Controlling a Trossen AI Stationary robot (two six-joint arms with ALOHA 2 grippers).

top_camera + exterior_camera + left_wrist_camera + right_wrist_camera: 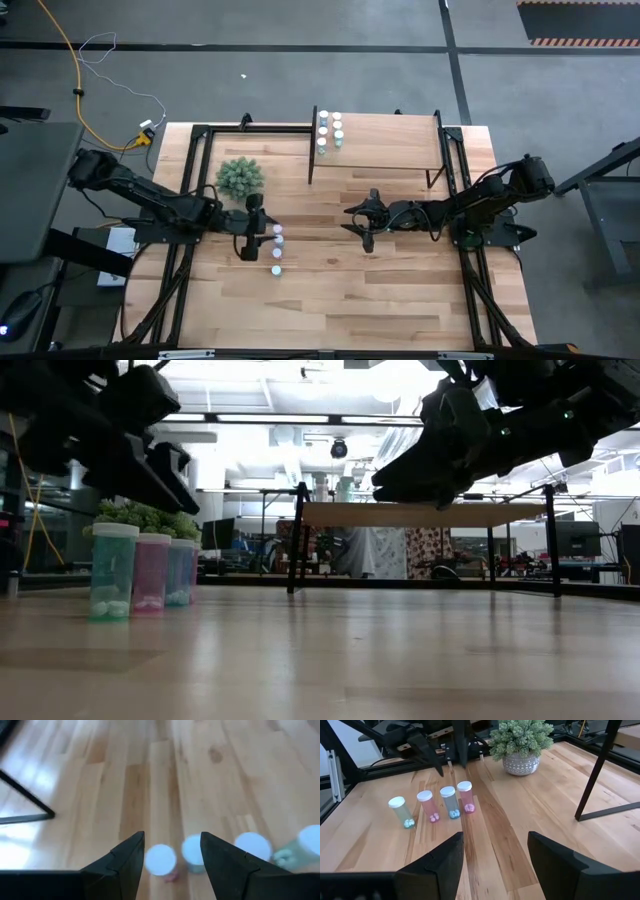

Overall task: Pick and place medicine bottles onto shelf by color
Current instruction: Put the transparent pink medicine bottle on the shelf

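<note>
Pick step judged in hand: left gripper (172, 862), fingers spread, poised above pink bottle (161, 861); descent and closure needed next.

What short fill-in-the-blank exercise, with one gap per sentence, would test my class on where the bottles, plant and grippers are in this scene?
1. ____ medicine bottles stand in a row on the table.
2. The left gripper hangs above that row with its fingers ____.
3. The potted plant stands on the ____, not on the shelf.
4. The right gripper, over the table's middle, holds ____.

Missing words: four; open; table; nothing
</note>
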